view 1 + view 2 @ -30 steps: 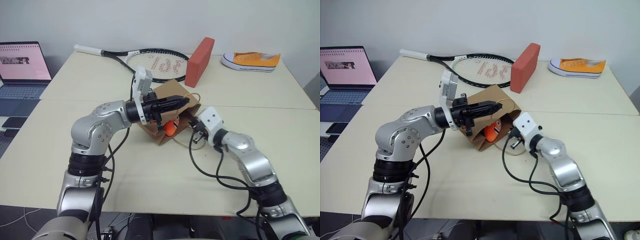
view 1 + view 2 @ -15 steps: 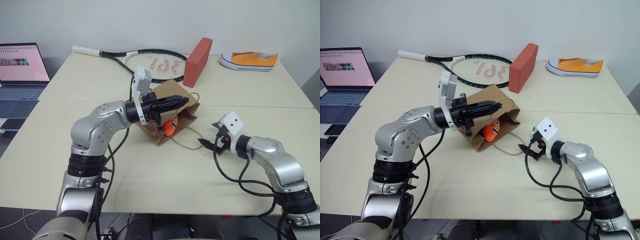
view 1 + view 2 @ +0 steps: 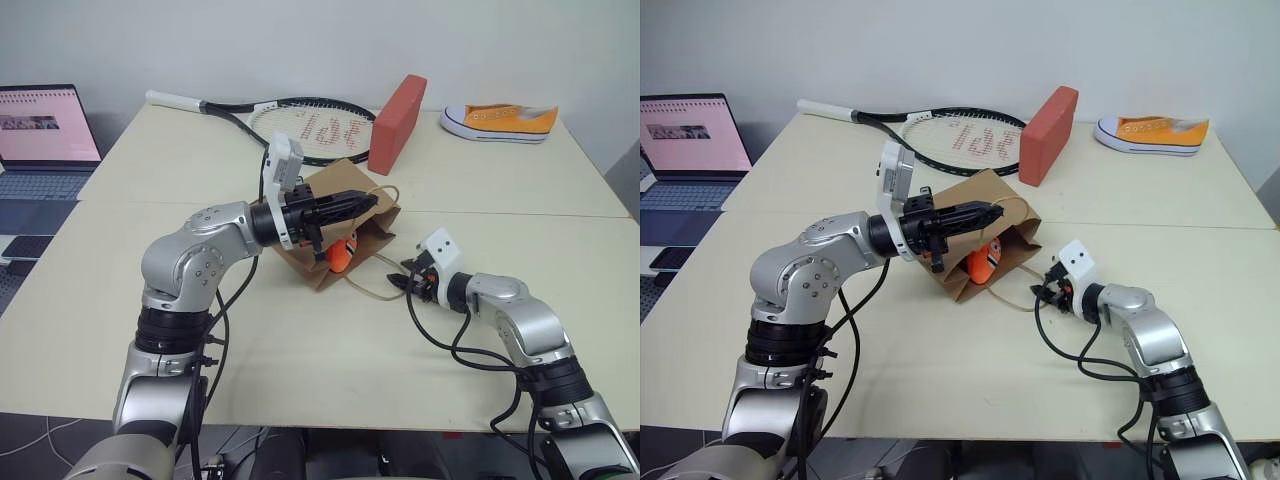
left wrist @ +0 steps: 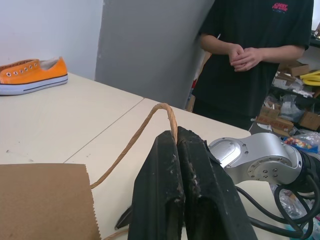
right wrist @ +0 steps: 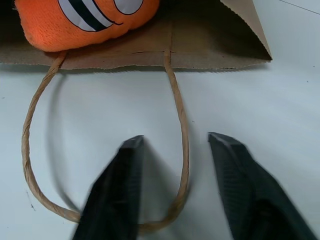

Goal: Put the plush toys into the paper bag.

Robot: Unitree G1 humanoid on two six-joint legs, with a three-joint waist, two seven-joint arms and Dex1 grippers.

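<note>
Head views: the left gripper [image 3: 368, 203] is held up off the surface [image 3: 300, 340], its black fingers pressed together on the upper handle [image 3: 384, 189] of the paper bag [image 3: 330, 190], keeping the bag's mouth lifted open. Just below that gripper, inside the mouth, sits the orange carrot plush [image 3: 342, 256]. The bag's lower handle [image 3: 375, 280] lies flat on the surface and loops out to the right gripper [image 3: 404, 283], which is low over the surface at the far end of that loop. Well beyond the left gripper lie a tennis racket [image 3: 300, 118], a red block [image 3: 398, 122] and an orange sneaker [image 3: 502, 121]; a laptop [image 3: 45, 135] stands far off to its left.

Left wrist view: the gripper's two fingers [image 4: 162, 185] are clamped on the twisted paper handle, which arches up out of them and runs down to a corner of the brown bag. A person in a black shirt [image 4: 255, 55] stands past the surface's edge.

Right wrist view: the right gripper is partly open, one finger [image 5: 117, 192] on each side of one strand of the lower handle, not gripping it. Just ahead is the bag's open edge with the carrot plush inside.
</note>
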